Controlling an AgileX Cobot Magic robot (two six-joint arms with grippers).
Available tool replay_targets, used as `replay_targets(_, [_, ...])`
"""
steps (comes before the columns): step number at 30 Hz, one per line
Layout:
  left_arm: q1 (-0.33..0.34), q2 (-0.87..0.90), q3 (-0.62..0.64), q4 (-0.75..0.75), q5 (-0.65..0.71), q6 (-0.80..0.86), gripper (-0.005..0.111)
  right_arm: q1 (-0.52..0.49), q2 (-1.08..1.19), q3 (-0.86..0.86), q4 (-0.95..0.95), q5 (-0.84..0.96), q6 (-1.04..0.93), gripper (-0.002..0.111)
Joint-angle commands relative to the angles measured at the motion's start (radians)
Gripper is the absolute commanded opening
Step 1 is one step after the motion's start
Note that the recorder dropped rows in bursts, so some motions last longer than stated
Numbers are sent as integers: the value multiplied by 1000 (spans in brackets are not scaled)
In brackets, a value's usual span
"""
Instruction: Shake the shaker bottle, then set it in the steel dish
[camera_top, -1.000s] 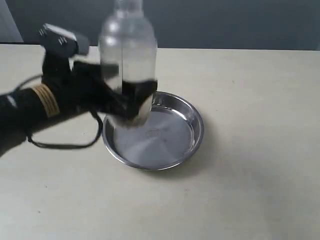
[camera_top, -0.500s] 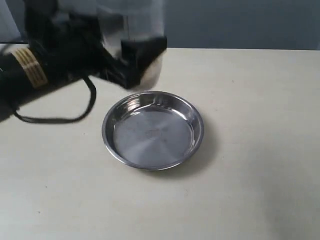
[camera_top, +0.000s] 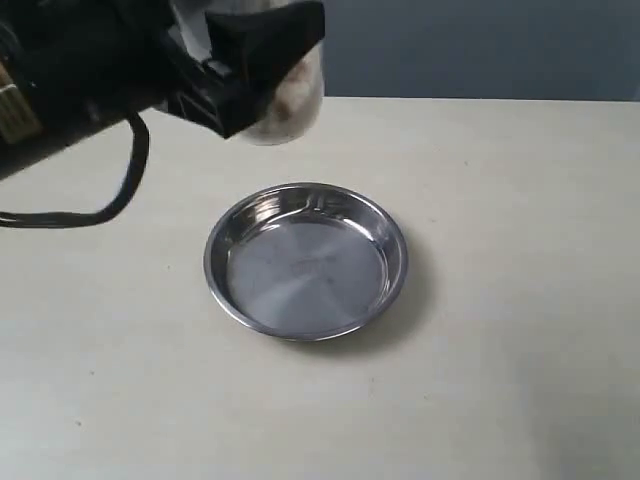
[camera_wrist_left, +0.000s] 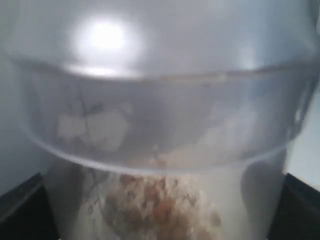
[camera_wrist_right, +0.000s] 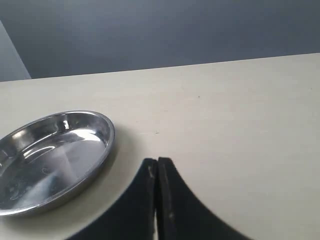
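Shaker bottle (camera_top: 288, 100): hangs clamped in the left tool (camera_top: 262, 70), in the air high above the steel dish (camera_top: 300, 275). Shows brown granules (camera_wrist_left: 155, 210) plainly in the left wrist view alone; right tool (camera_wrist_right: 157, 172), clenched empty, only in its own.

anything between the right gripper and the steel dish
No. In the right wrist view only bare beige table separates the shut right gripper from the steel dish; nothing sits on that stretch.
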Motion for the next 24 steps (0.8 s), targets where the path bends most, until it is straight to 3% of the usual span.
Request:
replay_targets(1, [-2,138,97,-3,106,-78,0,2,-4,1,-2,-10,-1,-1])
replay_targets(3, [-2,149,108,72,-5,-94,0,2,-4,1,-2,-10,-1,-1])
replay_targets(6, [-2,73,53,63,-160,-84,0,2,-4,1,-2,-10,-1,-1])
replay_targets(9, [-2,23,-15,16,-73,-80,0,2,-4,1,-2,-10,-1,-1])
replay_targets(12, [-2,170,49,45,143,-120,0,2,-4,1,-2,-10,-1,-1])
replay_targets(16, [-2,30,-60,128,-11,-120,0,2,-4,1,-2,-10,-1,-1])
replay_targets(18, [-2,-12,-85,128,96,-111,0,2,-4,1,-2,-10,-1,-1])
replay_targets(21, [-2,95,2,118,232,-150,0,2,-4,1,-2,-10,-1,-1])
replay_targets(22, [-2,140,34,79,222,-161,0,2,-4,1,-2,-10,-1,-1])
replay_targets(24, [-2,98,5,117,38,-161,0,2,-4,1,-2,-10,-1,-1])
